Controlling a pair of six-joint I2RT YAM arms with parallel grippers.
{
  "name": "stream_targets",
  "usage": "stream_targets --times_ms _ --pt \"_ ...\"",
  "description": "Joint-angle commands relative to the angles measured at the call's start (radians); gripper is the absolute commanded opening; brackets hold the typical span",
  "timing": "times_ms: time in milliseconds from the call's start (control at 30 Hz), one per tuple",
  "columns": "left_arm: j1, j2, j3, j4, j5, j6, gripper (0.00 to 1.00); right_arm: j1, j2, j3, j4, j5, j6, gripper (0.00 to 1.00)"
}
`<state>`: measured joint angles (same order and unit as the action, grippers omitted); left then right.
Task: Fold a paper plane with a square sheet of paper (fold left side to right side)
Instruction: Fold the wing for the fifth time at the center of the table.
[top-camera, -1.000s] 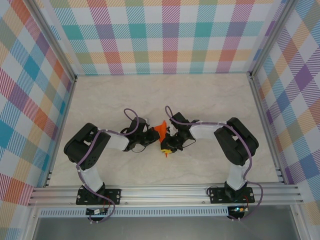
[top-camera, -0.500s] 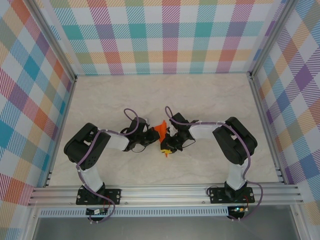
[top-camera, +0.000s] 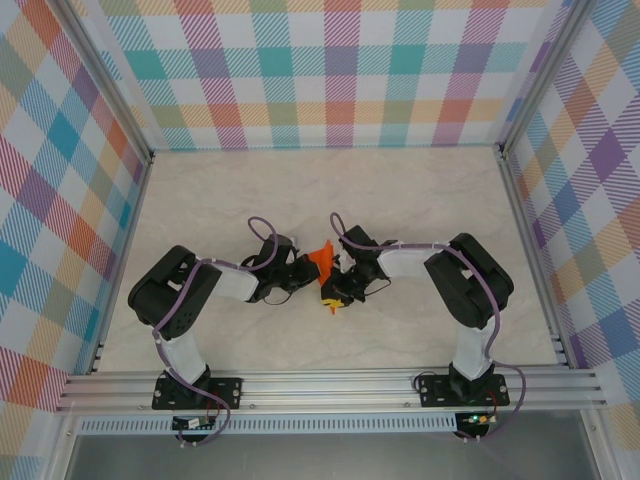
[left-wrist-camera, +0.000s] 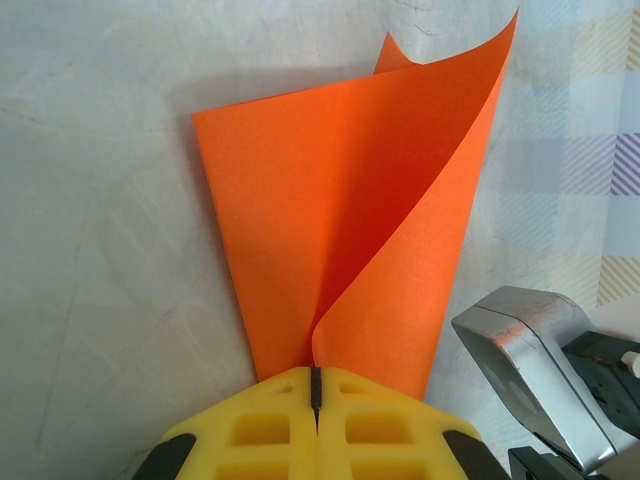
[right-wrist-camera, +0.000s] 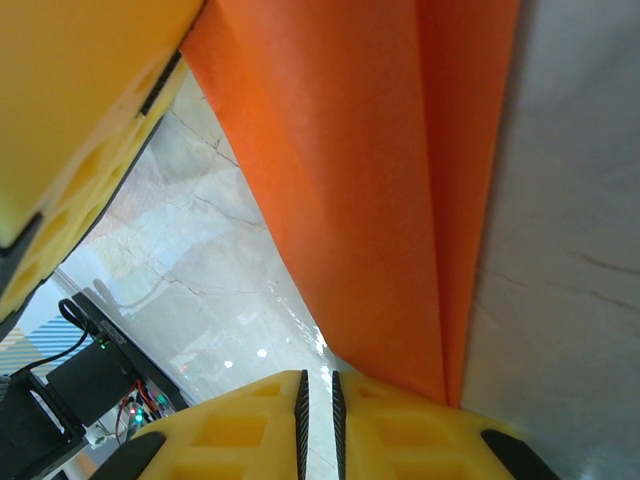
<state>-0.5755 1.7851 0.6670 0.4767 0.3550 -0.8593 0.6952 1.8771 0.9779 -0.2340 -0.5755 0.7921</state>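
orange paper (left-wrist-camera: 340, 240) pinched betw. left gripper (left-wrist-camera: 315, 385) pads, rising ahead

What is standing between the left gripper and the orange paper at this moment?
Nothing visible does. In the left wrist view the left gripper has its yellow fingers pressed together on the narrow end of the folded orange paper, so the contact is direct.

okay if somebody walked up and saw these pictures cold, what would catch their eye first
Probably the bright orange sheet of paper, curled over on itself at the middle of the pale marble-look table, with both black arms reaching in to meet at it. Next, the yellow fingers of the left gripper, pressed together at the paper's narrow lower end, and the loud pastel plaid walls around the table.
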Motion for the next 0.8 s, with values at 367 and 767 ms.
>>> stream_targets --times_ms 367,767 --pt "-0.006 0.079 0.016 -0.064 -0.074 0.014 0.00 0.006 -0.084 -0.041 0.013 0.018 -0.045 0.18" --pt "-0.009 0.076 0.010 -0.052 -0.073 0.011 0.00 0.012 -0.143 -0.054 -0.010 -0.028 -0.028 0.18"
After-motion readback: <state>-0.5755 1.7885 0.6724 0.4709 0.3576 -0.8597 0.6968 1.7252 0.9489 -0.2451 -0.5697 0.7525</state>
